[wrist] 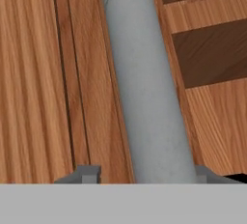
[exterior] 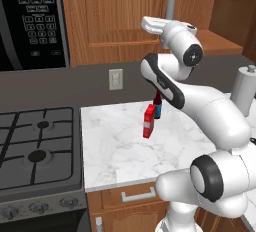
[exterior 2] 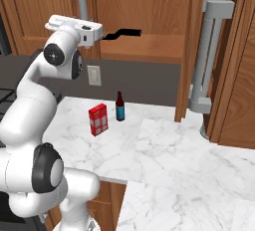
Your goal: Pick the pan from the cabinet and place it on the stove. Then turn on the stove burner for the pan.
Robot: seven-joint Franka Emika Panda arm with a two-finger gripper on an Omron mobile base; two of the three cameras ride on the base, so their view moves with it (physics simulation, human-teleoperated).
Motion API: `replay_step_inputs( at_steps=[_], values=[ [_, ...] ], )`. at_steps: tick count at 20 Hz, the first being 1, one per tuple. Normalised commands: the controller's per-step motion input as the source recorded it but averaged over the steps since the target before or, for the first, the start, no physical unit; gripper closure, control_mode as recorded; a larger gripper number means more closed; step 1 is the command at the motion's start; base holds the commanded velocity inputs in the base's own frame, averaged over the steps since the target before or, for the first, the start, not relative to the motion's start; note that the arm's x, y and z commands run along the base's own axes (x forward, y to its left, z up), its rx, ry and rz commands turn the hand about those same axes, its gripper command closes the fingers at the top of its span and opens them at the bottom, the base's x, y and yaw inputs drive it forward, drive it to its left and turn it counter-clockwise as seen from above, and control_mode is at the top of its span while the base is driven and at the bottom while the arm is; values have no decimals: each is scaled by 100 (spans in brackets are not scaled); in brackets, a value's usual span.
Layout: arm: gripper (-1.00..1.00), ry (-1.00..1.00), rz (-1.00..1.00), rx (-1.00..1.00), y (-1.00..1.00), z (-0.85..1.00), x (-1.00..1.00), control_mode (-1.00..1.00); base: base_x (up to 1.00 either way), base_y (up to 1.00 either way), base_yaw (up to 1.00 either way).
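My gripper [wrist: 144,174] is raised to the brown cabinet [exterior: 115,16], with the door's vertical silver bar handle [wrist: 144,88] between its fingertips. One fingertip [wrist: 205,174] lies against the bar and the other stands a little off it, so the jaws are not clamped. In the right base view a curved black handle [exterior 2: 123,33] of the pan shows above the cabinet shelf [exterior 2: 144,51], just right of my hand; the pan's bowl is hidden. The stove [exterior: 15,176] lies low at the left, with its larger stove burner [exterior: 37,156] and knobs [exterior: 40,207].
A red box [exterior 2: 98,119] and a dark bottle [exterior 2: 119,106] stand on the marble counter [exterior: 115,151] under my arm. A black microwave [exterior: 30,21] hangs above the stove. An open cabinet door with a grey bar [exterior 2: 211,51] stands at the right. A drawer [exterior: 137,194] sits below the counter.
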Motion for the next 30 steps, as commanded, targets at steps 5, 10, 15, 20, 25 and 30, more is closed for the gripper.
replay_step_inputs(
  at_steps=[5,10,15,20,25,30],
  values=[
    [100,0,2,0,19,-8,25,-100,0,0,0],
    [100,0,3,0,18,-8,16,-100,0,0,0],
    [100,-1,5,-1,28,-2,-1,-100,0,0,0],
    [100,-9,6,-4,43,0,-34,-100,0,0,0],
    [100,-11,4,-5,51,0,-60,-100,0,0,0],
    [100,-8,1,-6,59,0,-67,-100,0,0,0]
  ],
)
